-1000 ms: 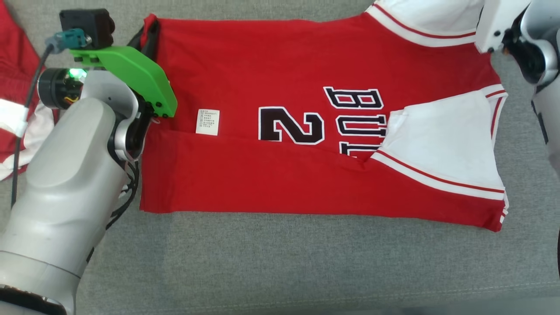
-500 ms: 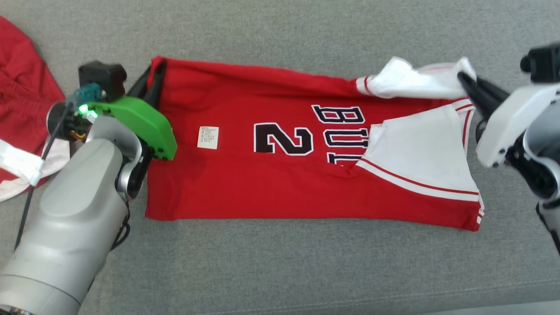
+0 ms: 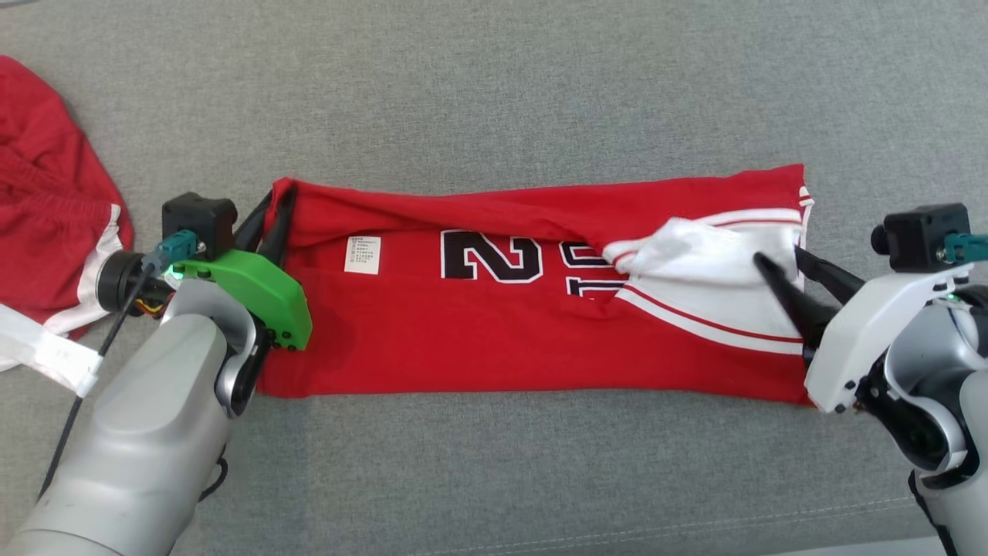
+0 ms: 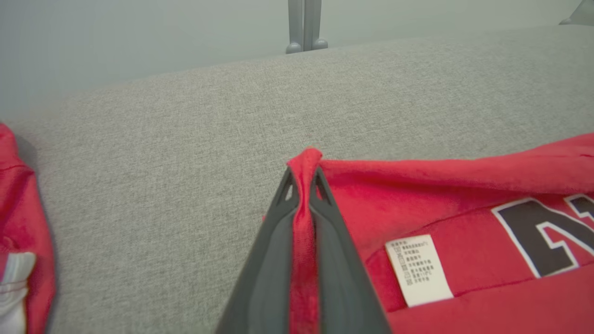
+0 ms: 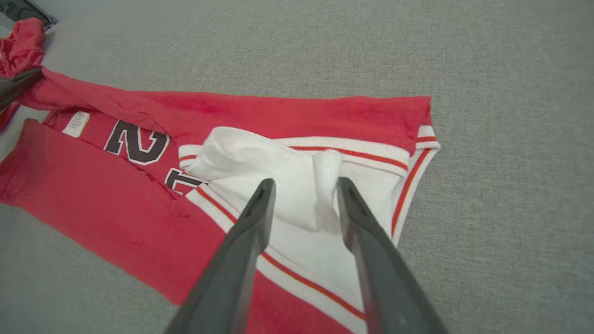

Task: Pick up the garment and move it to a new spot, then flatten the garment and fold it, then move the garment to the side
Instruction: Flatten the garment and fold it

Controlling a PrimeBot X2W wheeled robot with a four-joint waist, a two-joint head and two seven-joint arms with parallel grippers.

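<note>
While the lengthwise fold looks nearly made, the whole job is, as I judge it, about half done. At the left edge of the grey cushion (image 3: 494,93) lies a second red garment (image 3: 46,193), apart from the work. Just right of it, the left tool (image 3: 275,207) is clamped on the far left corner of the red jersey (image 3: 494,347), with the cloth pinched in a ridge between its fingers. The jersey stretches across the middle of the cushion as a long band. Its near side lies flat. Its far side is turned over toward the number, right of the white label (image 3: 363,255), and is wrinkled. At the right end the white armhole cloth is bunched. The right tool (image 3: 779,257) hovers over it with its fingers apart, and a loose white fold stands between them ungripped. What is left, I reckon, is to free the left corner, smooth the flap and the bunch, fold the band crosswise, and carry it to the side.
</note>
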